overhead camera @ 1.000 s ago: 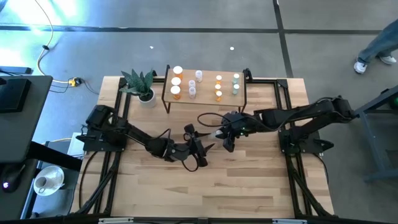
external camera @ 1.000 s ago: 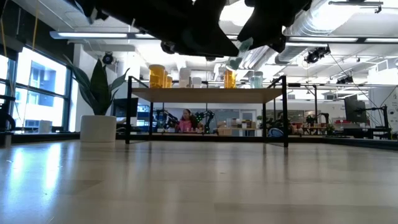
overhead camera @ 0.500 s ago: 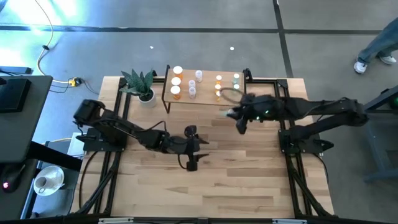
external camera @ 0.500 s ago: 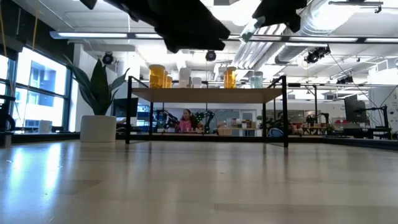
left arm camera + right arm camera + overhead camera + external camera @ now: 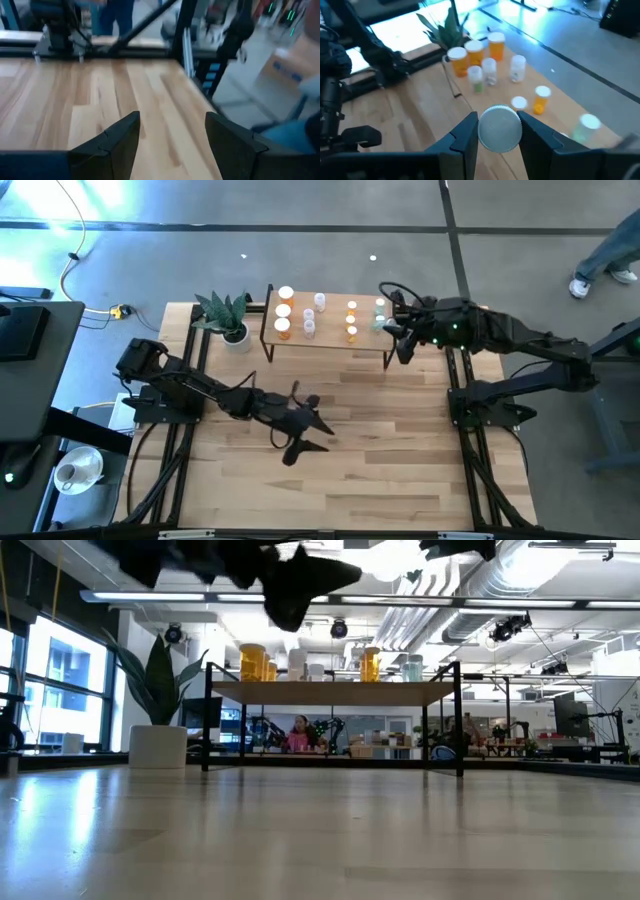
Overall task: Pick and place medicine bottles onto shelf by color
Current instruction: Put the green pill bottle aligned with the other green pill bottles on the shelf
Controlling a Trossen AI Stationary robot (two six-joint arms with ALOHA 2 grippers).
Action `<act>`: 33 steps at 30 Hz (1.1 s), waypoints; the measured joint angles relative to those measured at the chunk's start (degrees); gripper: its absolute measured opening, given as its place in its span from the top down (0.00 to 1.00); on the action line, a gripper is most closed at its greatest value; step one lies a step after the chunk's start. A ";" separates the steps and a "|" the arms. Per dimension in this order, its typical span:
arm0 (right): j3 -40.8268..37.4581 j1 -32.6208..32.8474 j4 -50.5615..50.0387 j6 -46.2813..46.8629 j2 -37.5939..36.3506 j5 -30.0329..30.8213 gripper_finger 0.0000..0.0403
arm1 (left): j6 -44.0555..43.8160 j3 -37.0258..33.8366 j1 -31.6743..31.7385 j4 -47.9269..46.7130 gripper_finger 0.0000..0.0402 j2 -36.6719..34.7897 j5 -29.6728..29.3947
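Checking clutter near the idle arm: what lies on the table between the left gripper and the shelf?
Nothing: in the high view, bare wood separates the left gripper from the shelf.

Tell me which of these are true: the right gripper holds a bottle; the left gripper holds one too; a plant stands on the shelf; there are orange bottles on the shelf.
1. The right gripper holds a bottle. True: it is shut on a white-capped one, near the shelf's right end.
2. The left gripper holds one too. False: it is open and empty over the table.
3. A plant stands on the shelf. False: it stands on the table beside the shelf's left end.
4. Orange bottles are on the shelf. True.
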 joint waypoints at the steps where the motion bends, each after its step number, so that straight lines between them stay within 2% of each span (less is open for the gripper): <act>1: 1.60 -0.46 -1.83 -0.02 0.67 0.00 0.74 | -0.93 -1.95 0.00 3.97 0.47 0.00 0.00; 5: 7.30 -2.52 -9.66 0.68 3.92 0.01 0.74 | -4.13 -9.05 0.44 16.34 0.47 0.00 -0.07; 10: 12.79 -4.65 -20.30 3.09 9.91 -0.88 0.74 | -7.72 -13.75 1.14 22.02 0.47 0.02 -0.26; 16: 13.53 -6.25 -25.74 3.62 15.42 -5.53 0.74 | -7.96 -14.86 1.49 22.55 0.47 -1.42 -0.24; 24: 13.54 -8.75 -26.72 3.37 21.93 -8.90 0.74 | -6.59 -15.40 0.71 20.59 0.47 -7.18 -0.24; 33: 13.54 -11.97 -27.00 3.19 26.17 -11.27 0.74 | -4.39 -15.42 -1.82 18.04 0.47 -8.41 -0.21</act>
